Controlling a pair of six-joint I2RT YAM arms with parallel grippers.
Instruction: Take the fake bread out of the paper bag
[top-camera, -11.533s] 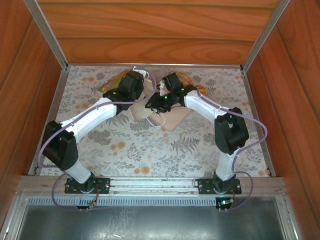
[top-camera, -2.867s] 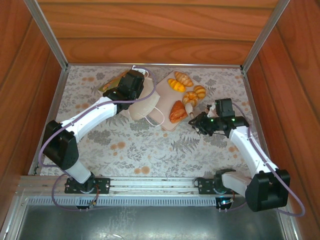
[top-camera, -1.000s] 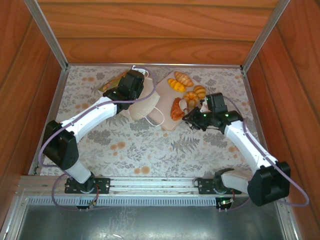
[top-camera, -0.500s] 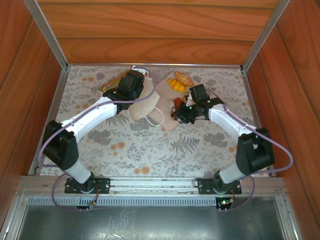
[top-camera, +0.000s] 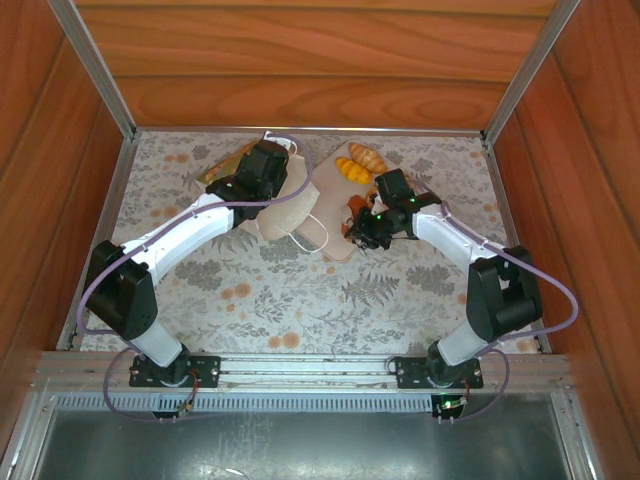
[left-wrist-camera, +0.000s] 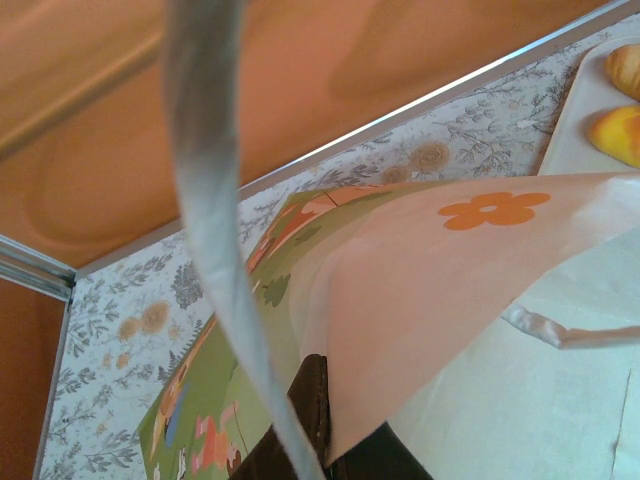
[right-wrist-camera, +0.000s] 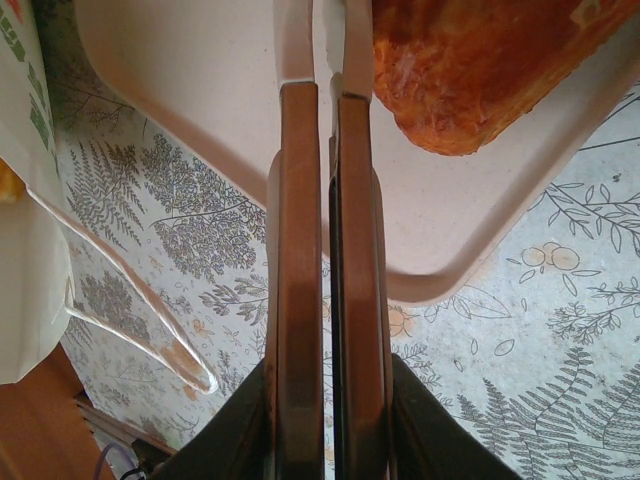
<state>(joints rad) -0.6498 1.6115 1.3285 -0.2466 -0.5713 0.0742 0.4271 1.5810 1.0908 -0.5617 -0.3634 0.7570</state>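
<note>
Your left gripper clamps the rim of the paper bag — your right gripper hangs nearly closed and empty over the pink tray, beside fake bread

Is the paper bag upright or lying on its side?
On its side: the paper bag lies on the table, its cord handle beside it.

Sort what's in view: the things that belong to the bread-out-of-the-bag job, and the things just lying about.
Belongs to the job:
- paper bag, lying on its side
- fake bread, several pieces out on the tray

Just lying about:
- pink tray, only bearing the bread
- floral tablecloth
- wooden walls
</note>
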